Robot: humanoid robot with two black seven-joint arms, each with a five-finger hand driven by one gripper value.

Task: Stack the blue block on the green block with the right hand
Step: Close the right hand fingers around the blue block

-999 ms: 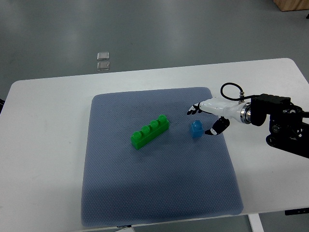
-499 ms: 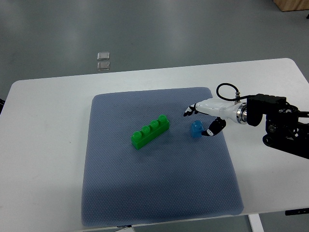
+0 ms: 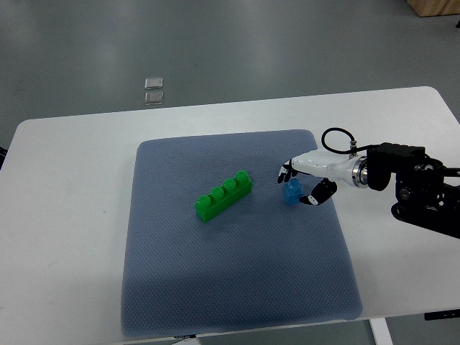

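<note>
One right hand (image 3: 300, 182) cupping blue block (image 3: 291, 193); green block (image 3: 223, 195) apart, unobstructed

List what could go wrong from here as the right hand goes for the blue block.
1. The right hand brackets the small blue block without a clear grip yet; closing unevenly could push it across the blue mat.
2. The green block lies diagonally with studs up, so a misaligned blue block may sit crooked or slide off.

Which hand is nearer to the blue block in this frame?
The right hand. Its fingers curl around the blue block on the grey mat; whether they grip it is unclear. The left hand is out of view.
</note>
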